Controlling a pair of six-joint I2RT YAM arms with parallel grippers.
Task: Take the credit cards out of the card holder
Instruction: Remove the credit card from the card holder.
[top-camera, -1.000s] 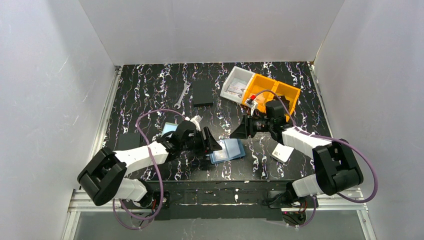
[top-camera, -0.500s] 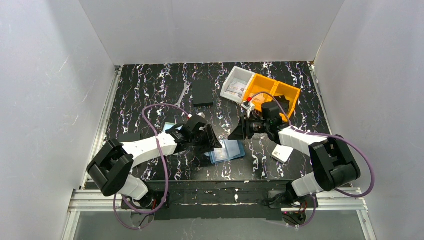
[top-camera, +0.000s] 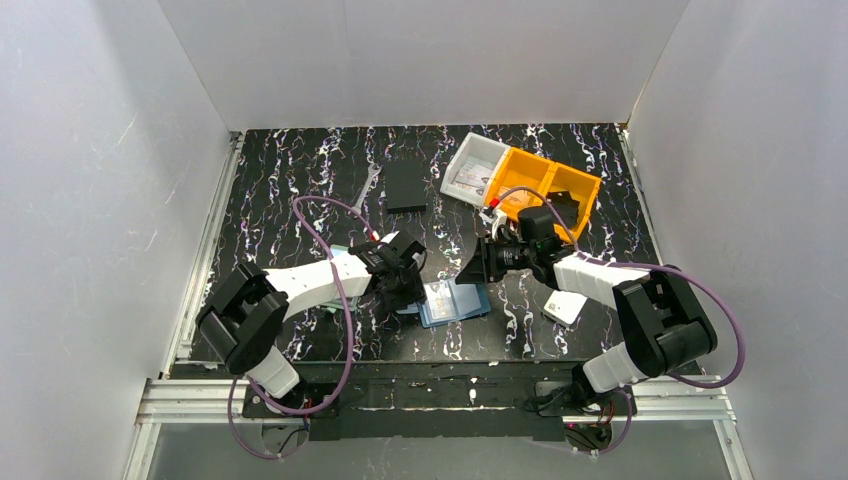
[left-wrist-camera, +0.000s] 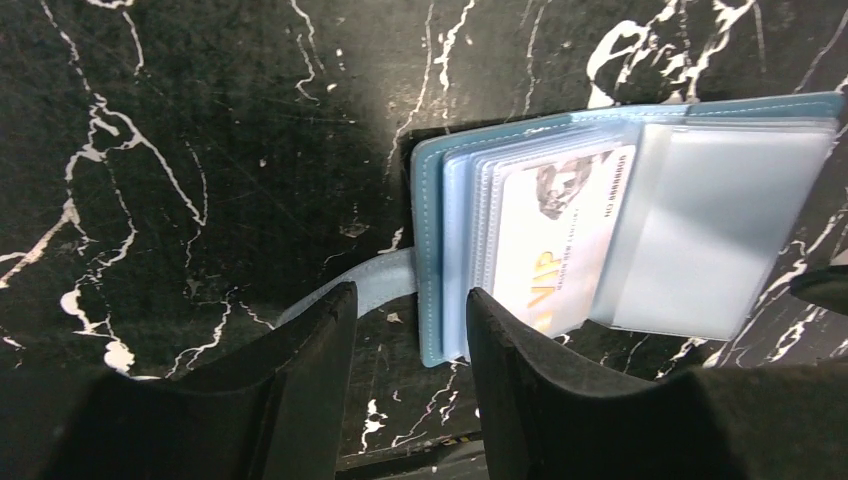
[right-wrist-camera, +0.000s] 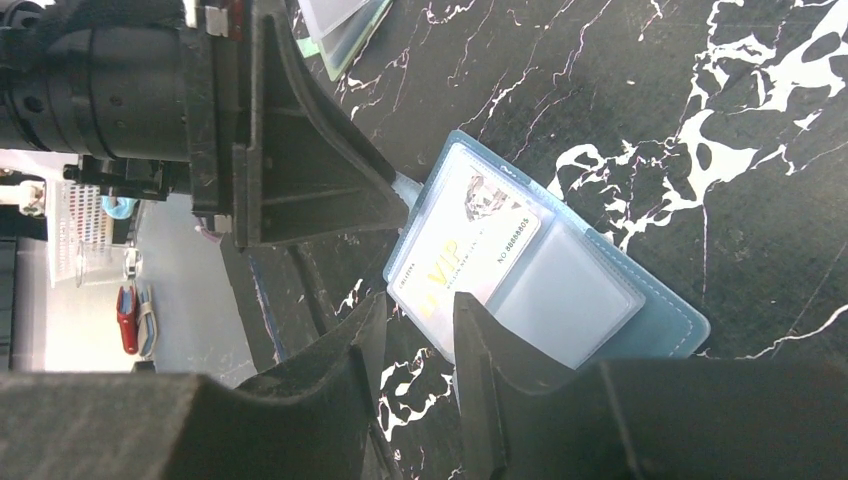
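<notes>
Left edge of the card holder is straddled by the left gripper, jaws parted, nothing clenched; right gripper, likewise parted and empty, is held just at its far side.

We log the card holder lying open on the black, white-veined table, blue cover underneath, clear sleeves fanned along its left side. A credit card sits in the left half, pale face up, with gold "VIP" lettering and a small portrait (the finer print is too small for us to read). The right-hand pocket shows a plain pale panel. A pale blue strap runs out from the holder's left edge. The left gripper hangs over that edge, jaws parted, with strap and cover edge visible in the gap; whether they touch, we cannot judge
</notes>
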